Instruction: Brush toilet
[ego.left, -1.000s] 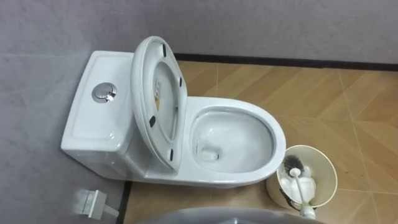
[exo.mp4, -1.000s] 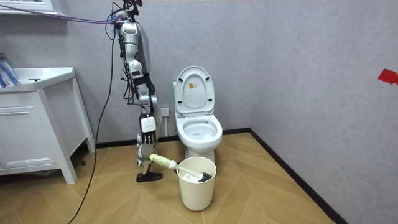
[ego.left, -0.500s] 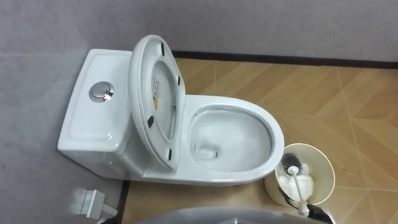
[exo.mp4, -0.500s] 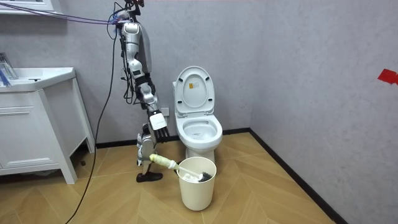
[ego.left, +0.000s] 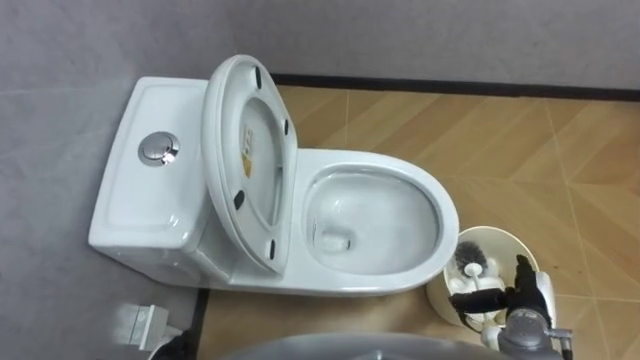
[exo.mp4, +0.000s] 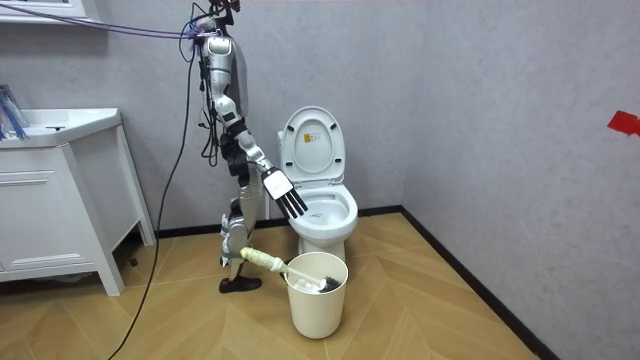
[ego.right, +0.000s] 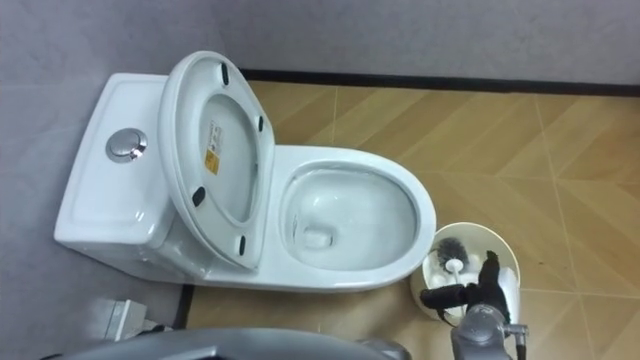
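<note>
A white toilet (ego.left: 440, 215) stands against the grey wall with its lid and seat (ego.left: 245, 160) raised and the bowl open. To the right of the bowl on the floor is a cream bucket (ego.left: 443, 292) holding the toilet brush (ego.left: 470, 262), dark bristles down in it. The brush's handle (exo.mp4: 258, 261) sticks out toward the room view's left. My right hand (ego.left: 520, 305) hangs above the bucket's near side, open with straight, spread fingers (exo.mp4: 290, 198) and holding nothing. I stand beside the toilet, on the room view's left.
A white fitting (ego.left: 150, 325) sits low on the wall at my left. A white vanity cabinet (exo.mp4: 50, 200) stands further along the room view's left. Wood floor (ego.left: 560, 150) stretches beyond the bucket to the dark skirting.
My right arm has swung up from my side and forward. Its hand has come into the eye view over the bucket. The brush and bucket have not moved.
</note>
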